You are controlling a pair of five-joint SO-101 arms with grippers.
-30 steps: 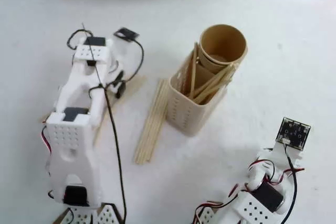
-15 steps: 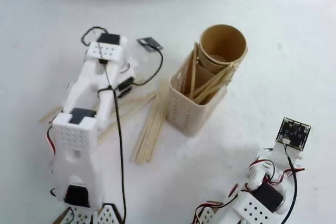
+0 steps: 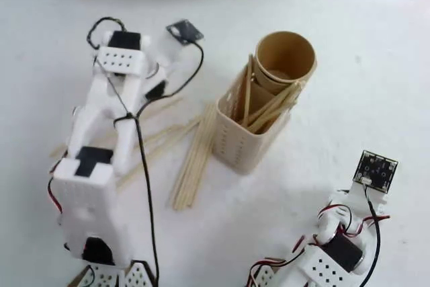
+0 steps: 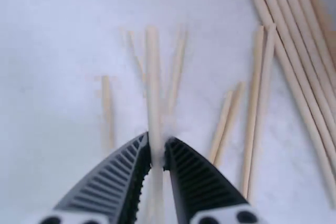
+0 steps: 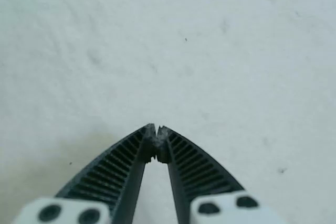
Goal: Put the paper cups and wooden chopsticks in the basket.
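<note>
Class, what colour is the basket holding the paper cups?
The basket is cream, with small holes; the high view shows it best.

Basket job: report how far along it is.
Done: the paper cups stand in the basket with several chopsticks. In hand: the left end effector is shut on one chopstick. Left: the bundle beside the basket and the loose sticks near it. The right end effector is shut, holding nothing.

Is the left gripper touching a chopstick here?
Touching. In the left wrist view, the left gripper has one chopstick pinched between its jaws, pressed on both sides.
</note>
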